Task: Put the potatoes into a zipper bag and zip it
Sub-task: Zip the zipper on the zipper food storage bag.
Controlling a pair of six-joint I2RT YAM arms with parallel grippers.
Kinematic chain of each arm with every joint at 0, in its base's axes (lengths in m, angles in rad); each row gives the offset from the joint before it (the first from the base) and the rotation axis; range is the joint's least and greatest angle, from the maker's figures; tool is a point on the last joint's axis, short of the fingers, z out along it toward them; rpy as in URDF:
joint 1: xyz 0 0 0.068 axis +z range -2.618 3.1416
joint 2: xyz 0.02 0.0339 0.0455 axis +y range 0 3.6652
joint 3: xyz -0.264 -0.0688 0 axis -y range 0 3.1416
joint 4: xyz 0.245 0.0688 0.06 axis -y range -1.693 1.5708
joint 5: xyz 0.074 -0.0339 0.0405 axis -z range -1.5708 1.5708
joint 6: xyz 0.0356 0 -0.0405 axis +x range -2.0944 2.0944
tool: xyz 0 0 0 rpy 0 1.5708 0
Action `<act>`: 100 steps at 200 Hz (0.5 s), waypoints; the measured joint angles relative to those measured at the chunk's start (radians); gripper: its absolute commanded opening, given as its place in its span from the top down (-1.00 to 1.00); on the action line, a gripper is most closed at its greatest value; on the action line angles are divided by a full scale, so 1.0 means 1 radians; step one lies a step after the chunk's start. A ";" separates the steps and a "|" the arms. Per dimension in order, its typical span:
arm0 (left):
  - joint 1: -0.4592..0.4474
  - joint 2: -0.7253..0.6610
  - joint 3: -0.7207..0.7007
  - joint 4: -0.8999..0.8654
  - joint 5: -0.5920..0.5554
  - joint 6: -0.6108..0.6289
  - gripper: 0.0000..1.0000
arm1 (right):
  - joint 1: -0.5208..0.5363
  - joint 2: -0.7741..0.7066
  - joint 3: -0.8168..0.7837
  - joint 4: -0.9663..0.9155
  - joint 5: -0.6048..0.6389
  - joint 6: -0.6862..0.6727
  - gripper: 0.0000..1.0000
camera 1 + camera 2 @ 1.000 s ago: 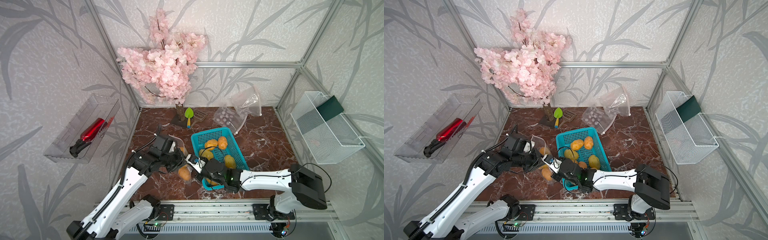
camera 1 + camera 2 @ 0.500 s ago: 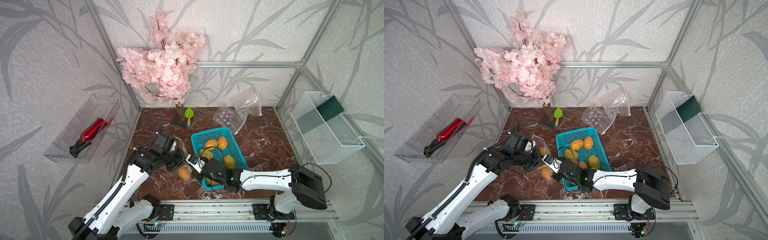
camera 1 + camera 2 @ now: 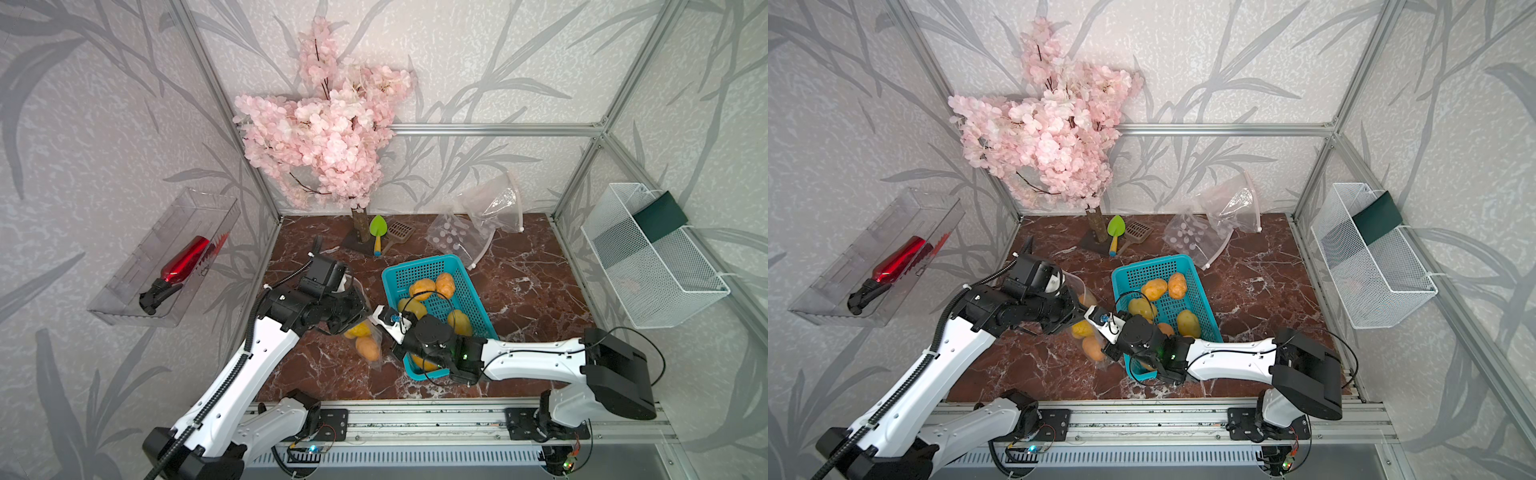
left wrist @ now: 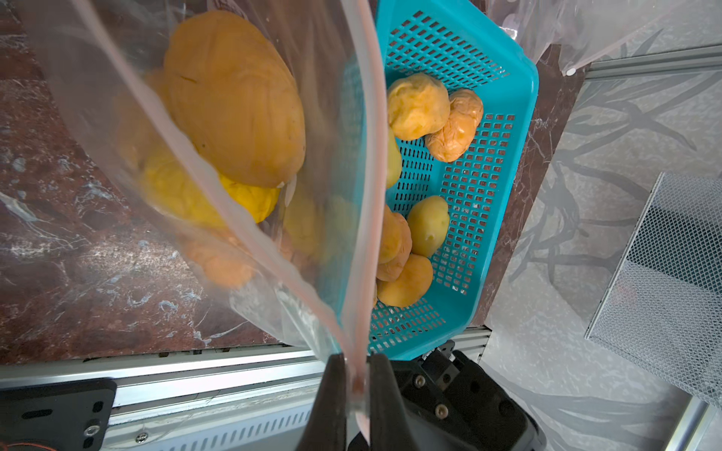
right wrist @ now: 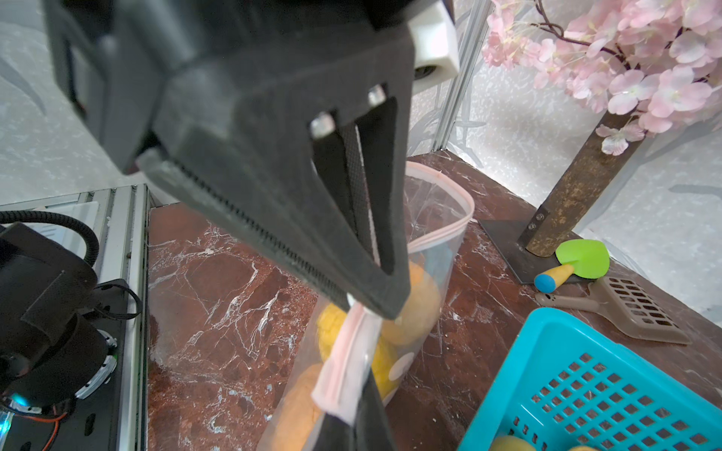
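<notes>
Left wrist view: zip bag [image 4: 324, 117] pinched at its seal by both arms

The left gripper [image 4: 357, 384] is closed tight on the pink seal strip at one corner of the bag's mouth, and the strip runs out from between its fingers [image 4: 332, 394]. The right gripper [image 5: 353, 423] is also closed on that strip, just beside the left one. In the right wrist view the two sets of tips nearly meet. Away from the two grips the halves of the seal spread apart, so the mouth gapes open.

Several potatoes [image 4: 234, 97], orange and yellow, are piled low inside the bag. In both top views the bag hangs between the two arms over the marble table [image 3: 519, 282], just beside the left wall of a teal basket [image 3: 415, 270]. More potatoes lie loose in that basket.

At the back of the table stand a pink blossom tree [image 3: 324, 137], a green trowel [image 3: 378, 228] and a brown scoop [image 3: 400, 230], with spare clear bags [image 3: 457, 239] to their right. A clear tray [image 3: 124, 316] on the left wall holds a red bottle [image 3: 187, 262]. A white wire rack [image 3: 648, 266] hangs on the right wall.
</notes>
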 measured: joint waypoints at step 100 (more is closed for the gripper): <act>0.210 -0.017 0.035 -0.025 -0.139 0.099 1.00 | -0.002 -0.029 -0.016 0.009 -0.025 0.026 1.00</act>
